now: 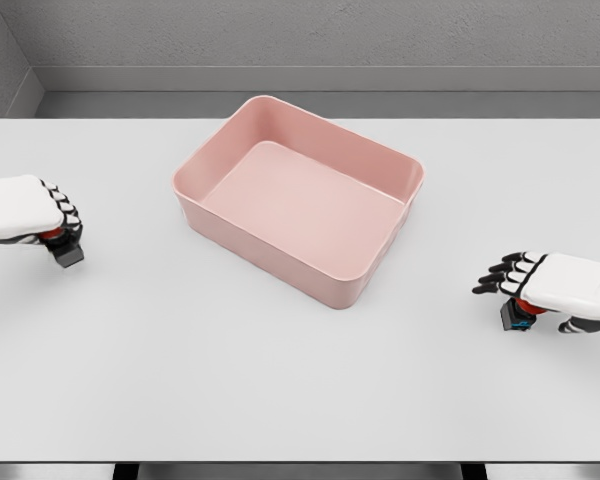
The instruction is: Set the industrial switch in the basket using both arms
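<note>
Pink plastic basket (365,160) sits turned at an angle near the middle of the white table (280,390), a bit toward the far edge. Rectangular, rounded corners, smooth walls, nothing inside it.

Left hand (25,208) is well off to the left of the basket, near the table's left edge, about level with the basket's near-left wall. White shell on the back, black-and-white fingers curled down, the hand's own dark block poking out under the fingers, a bit of red showing just beneath the palm. Holds nothing. Can't tell if the block is touching the table or just off it.

Right hand (560,288) is well off to the right of the basket, nearer the front edge than the basket's near corner. Fingers point back toward the basket, open above the hand's own dark block with blue trim and a red part right under the palm. Also holds nothing. Block sits at or just above the tabletop, can't say which.

Both hands are outside the basket, one on each side of it, well apart from its walls.

Grey wall (310,35) runs behind the table's far edge.
</note>
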